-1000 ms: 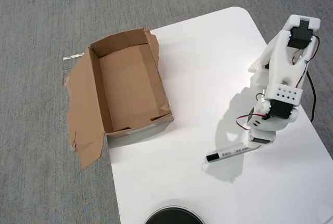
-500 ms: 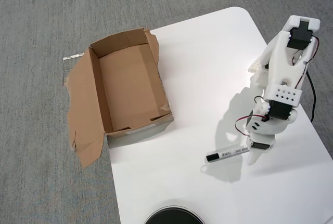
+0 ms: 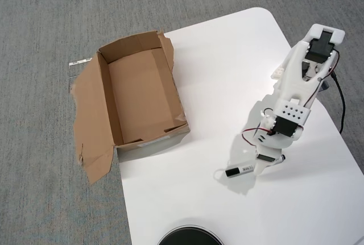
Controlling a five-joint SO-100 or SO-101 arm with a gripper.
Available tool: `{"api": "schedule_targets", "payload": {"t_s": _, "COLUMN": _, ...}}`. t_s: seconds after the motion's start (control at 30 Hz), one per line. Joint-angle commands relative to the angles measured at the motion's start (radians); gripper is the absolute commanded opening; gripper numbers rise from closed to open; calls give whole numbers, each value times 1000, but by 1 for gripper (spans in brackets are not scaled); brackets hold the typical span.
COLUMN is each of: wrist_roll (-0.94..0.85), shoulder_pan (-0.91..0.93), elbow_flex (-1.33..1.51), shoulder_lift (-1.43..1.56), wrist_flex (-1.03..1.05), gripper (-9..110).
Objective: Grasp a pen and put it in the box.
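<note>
Grey carpet (image 3: 51, 12) across the whole floor, seen from straight above. White table (image 3: 227, 57) with rounded corners filling the right and lower part of the overhead view. Dark round object (image 3: 190, 237) cut off by the bottom edge of the picture, sitting on the table well below and to the left of the gripper.

White robot arm (image 3: 296, 86) based near the table's right edge, reaching down and to the left across the tabletop. Black motor blocks at the top end and near the wrist, thin red and black wires looping beside the wrist, black cable (image 3: 341, 106) trailing off along the right edge of the table. Gripper (image 3: 266, 164) pointed down at the tabletop, low over it, casting a soft shadow to its left.

Pen (image 3: 244, 170) with white barrel and black cap, lying nearly level on the table, cap end to the left, other end running under the gripper. Fingers closed down around the right part of the pen, little gap visible between them; firm hold or mere contact hard to judge from above. Pen apparently resting on the table.

Brown cardboard box (image 3: 142, 94) far to the left of the gripper, well apart from it, sitting at the table's left edge and partly over the carpet. Open at the top, inside bare, torn flaps spread flat on the left side.
</note>
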Motion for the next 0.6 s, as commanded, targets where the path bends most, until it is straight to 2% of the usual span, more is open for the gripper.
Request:
{"api": "schedule_targets", "payload": {"t_s": 0.0, "wrist_roll": 7, "shoulder_pan": 10, "elbow_flex": -25, "shoulder_lift": -2, "wrist_flex": -8, "gripper": 25}}
{"api": "schedule_targets", "payload": {"t_s": 0.57, "wrist_roll": -2, "shoulder_pan": -47, "elbow_flex": -25, "shoulder_lift": -57, "wrist_flex": -8, "gripper": 25}}
